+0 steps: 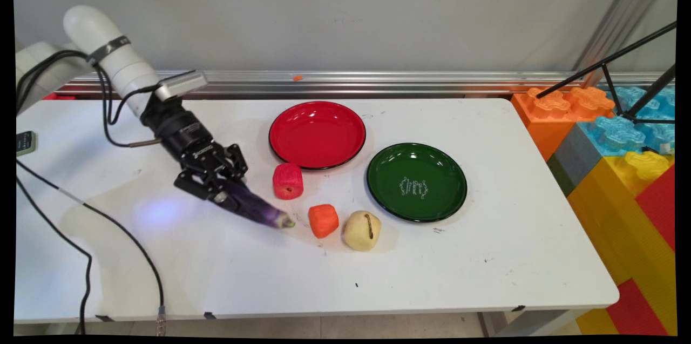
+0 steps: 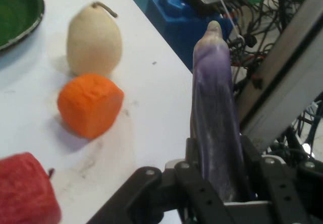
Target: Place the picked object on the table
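Gripper (image 1: 229, 195) was clamped on a purple eggplant (image 1: 258, 210), held tilted above the table (image 1: 486, 257); an orange block (image 1: 323, 220) lay at its three o'clock.

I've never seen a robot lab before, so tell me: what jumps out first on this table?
Most striking is the black gripper at the table's left, shut on a purple eggplant that points toward the middle. Just past its tip lie a red apple, an orange fruit and a pale pear. Behind them sit a red plate and, to its right, a green plate, both empty.
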